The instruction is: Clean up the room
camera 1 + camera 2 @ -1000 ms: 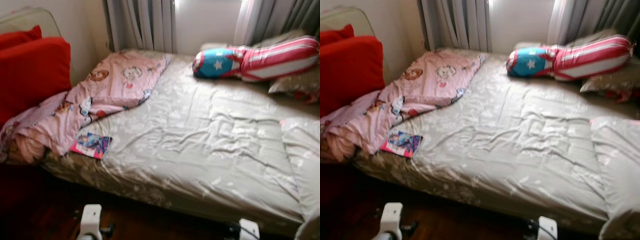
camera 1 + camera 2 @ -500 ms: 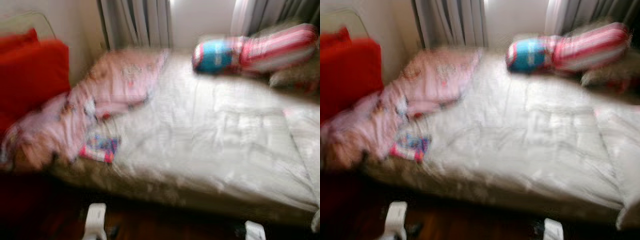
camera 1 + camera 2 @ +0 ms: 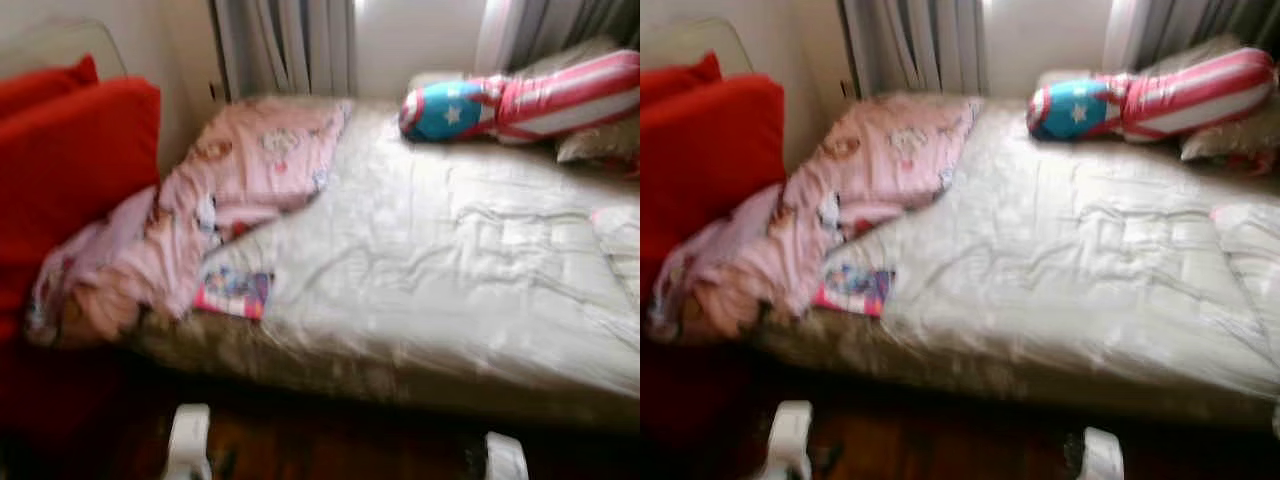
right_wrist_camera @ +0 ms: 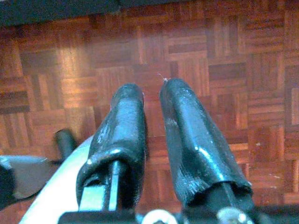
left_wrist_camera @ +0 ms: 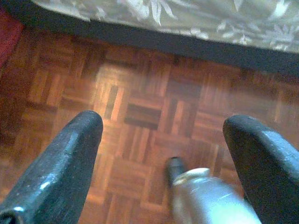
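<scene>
A bed [image 3: 470,330] with a pale floral cover lies before me. A crumpled pink cartoon-print blanket [image 3: 215,205] is heaped over its left end. Beside the blanket's edge, a colourful booklet [image 3: 234,293] rests on the cover. At the back right lies a blue, red and white striped cushion [image 3: 520,98]. My left gripper [image 5: 163,126] hangs open above the parquet floor [image 5: 140,107] by the bed's base. My right gripper [image 4: 152,100] hangs shut over the parquet floor [image 4: 224,70], holding nothing.
Red cushions [image 3: 70,170] stand left of the bed against the wall. Grey curtains [image 3: 285,45] hang behind the bed. More pillows [image 3: 600,140] lie at the back right. My white arm parts [image 3: 188,440] show at the lower edge.
The whole picture has shifted to the right, so the camera has moved. Nothing on the bed has moved.
</scene>
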